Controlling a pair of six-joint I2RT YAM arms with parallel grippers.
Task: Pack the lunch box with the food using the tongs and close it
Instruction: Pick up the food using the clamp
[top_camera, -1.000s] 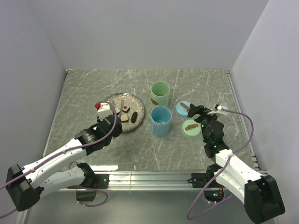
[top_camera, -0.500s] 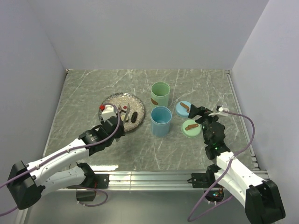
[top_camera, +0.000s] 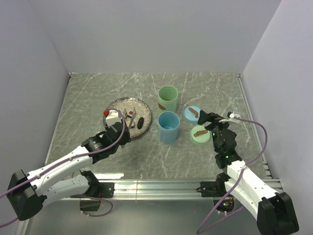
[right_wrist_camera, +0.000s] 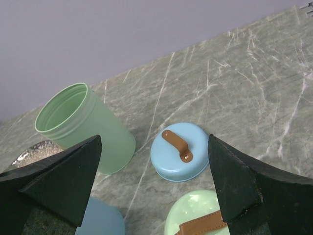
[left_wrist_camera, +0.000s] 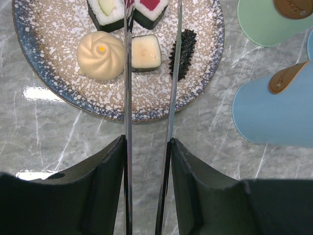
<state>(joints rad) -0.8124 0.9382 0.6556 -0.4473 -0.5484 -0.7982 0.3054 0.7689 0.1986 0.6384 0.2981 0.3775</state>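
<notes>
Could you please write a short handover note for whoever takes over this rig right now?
Left gripper: shut on the tongs, whose arms run either side of the pale cube on the plate.
Right gripper: open, holding nothing, by the blue lid and green lid.
Food on plate: bun, pale cube, two more cubes, dark oblong piece.
Green container, blue container: upright, open.
Done: tongs in hand. Left: pack every piece, fit both lids.

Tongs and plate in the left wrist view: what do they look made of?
Tongs: likely polished steel; thin, silver, mirror-bright arms.
Plate: probably glazed ceramic; speckled tan face, dark blue rim, though melamine could look alike.
</notes>
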